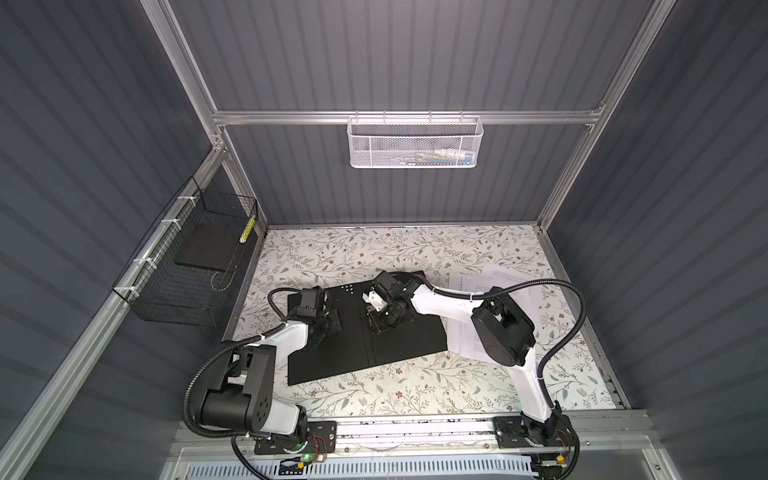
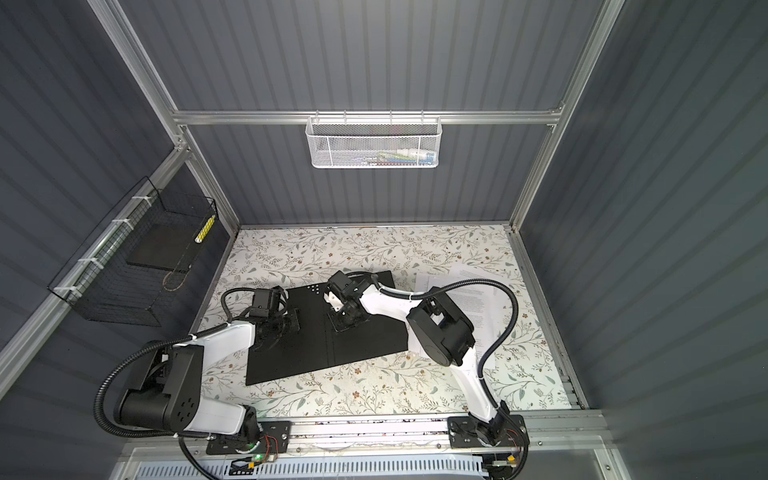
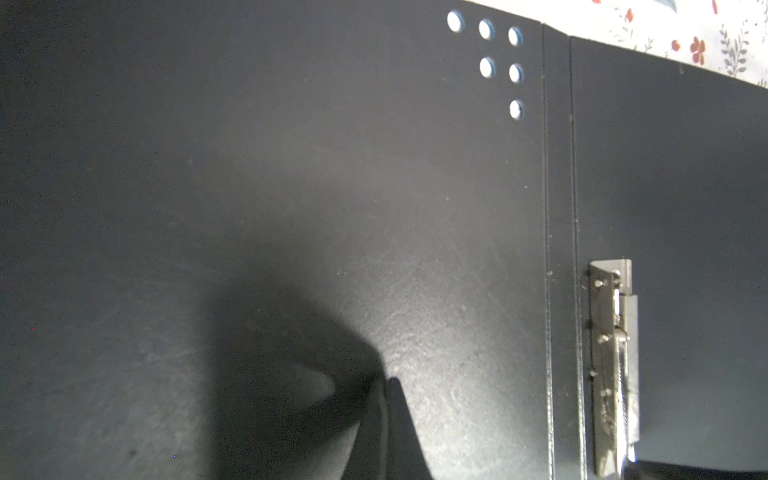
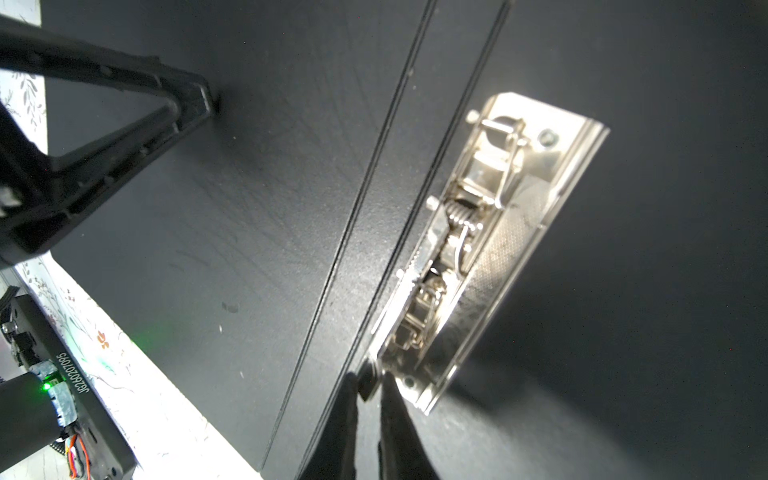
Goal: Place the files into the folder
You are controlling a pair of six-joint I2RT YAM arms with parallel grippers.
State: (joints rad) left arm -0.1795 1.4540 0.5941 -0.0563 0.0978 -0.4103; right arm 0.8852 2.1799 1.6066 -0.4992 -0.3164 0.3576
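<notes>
Now folder (image 1: 399, 345) lies open flat, spine (image 3: 559, 208) running near-to-far, slightly skewed; left gripper (image 3: 384, 386) closed, pressing it; right gripper (image 4: 370, 379) straddles clip's lever tip.

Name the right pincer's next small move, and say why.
Probably pinch firmly and lift: the right pincer straddles the black lever tip of the metal clip on the open folder; the files lie outside it, and the left pincer rests on the cover.

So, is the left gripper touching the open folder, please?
Touching: in the right wrist view the left gripper, shut, meets the folder on its black inside, no gap.
</notes>
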